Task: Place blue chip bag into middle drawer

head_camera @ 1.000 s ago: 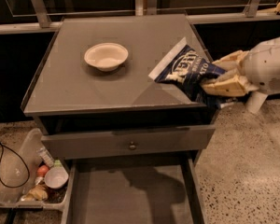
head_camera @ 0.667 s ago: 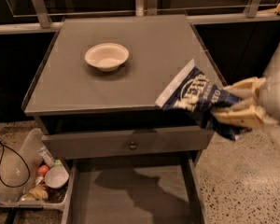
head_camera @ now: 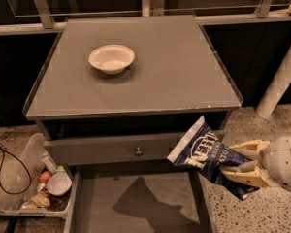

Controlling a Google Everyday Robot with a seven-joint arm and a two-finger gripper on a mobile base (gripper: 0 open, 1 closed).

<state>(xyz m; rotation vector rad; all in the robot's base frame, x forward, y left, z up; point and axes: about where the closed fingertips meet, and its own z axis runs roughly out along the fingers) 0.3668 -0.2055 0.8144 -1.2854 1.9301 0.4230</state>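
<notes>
Clamped in gripper (head_camera: 235,163): blue chip bag (head_camera: 200,148), hanging just right of middle drawer (head_camera: 136,203), above its floor. Long axis slants up-left from gripper, free end over drawer's right wall. Next, prob.: shift left over floor, lower, release.

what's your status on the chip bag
Gripper low right, shut on chip bag. Bag held in air by the open drawer right wall, not in yet. Nothing seen blocking.

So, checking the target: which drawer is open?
The middle drawer, floor showing, below the knobbed drawer front; the gripper holds the blue chip bag beside it.
</notes>
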